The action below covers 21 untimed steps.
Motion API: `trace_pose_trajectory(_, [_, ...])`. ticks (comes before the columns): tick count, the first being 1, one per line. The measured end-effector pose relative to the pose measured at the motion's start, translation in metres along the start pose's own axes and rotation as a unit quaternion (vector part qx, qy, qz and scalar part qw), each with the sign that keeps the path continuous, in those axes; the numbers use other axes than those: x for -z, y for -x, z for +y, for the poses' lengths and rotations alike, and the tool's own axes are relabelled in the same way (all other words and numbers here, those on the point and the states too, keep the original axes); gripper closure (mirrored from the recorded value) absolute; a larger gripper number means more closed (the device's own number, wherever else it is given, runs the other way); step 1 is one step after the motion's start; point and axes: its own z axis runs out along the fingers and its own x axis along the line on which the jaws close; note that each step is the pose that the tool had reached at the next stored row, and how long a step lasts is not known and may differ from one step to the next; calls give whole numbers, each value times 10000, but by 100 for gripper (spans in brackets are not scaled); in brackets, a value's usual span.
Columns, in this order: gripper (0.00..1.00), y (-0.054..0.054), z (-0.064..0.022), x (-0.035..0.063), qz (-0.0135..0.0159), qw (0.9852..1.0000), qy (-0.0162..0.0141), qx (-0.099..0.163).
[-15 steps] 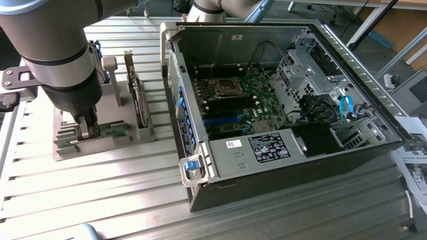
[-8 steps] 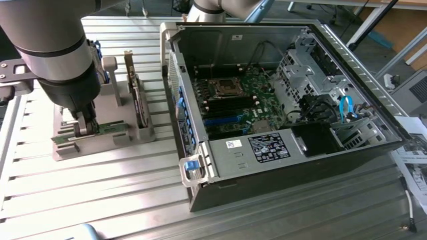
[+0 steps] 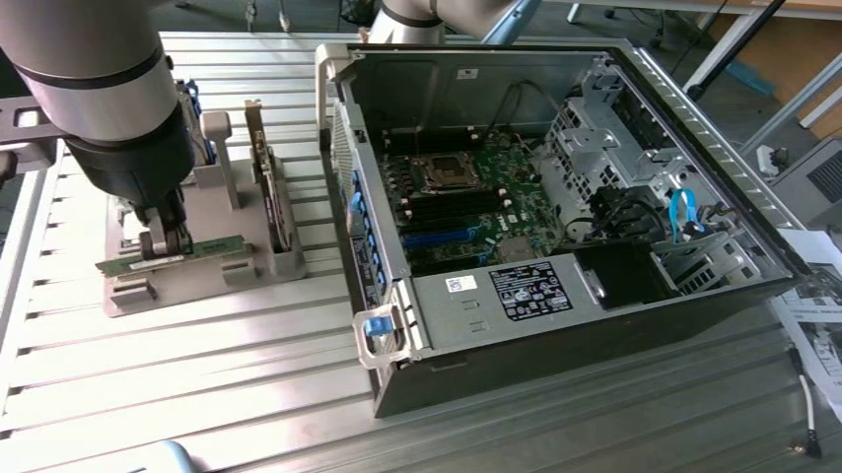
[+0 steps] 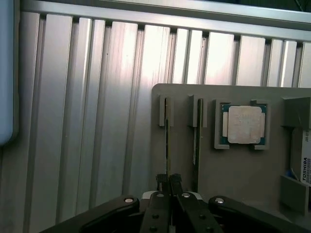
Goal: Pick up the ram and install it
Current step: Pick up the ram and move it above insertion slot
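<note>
In the exterior view the gripper [image 3: 165, 239] is down at the grey parts holder [image 3: 263, 268], jaws clamped on the ram [image 3: 211, 247], a thin green stick well apart from the open computer case [image 3: 553, 296]. In the wrist view the ram [image 4: 167, 136] shows edge-on above its slot, pinched between the fingertips [image 4: 175, 181], just beside a second stick [image 4: 196, 141] and near the processor [image 4: 243, 124]. It looks light, stiff and fragile, so it is best held by its flat faces, clear of the contacts.
</note>
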Motion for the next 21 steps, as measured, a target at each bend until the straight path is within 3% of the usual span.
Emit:
trace_pose_trajectory(11, [88,3,-4,208,0,10000,0,0])
trace_pose_trajectory(21, [88,3,-4,232,1,10000,1,0])
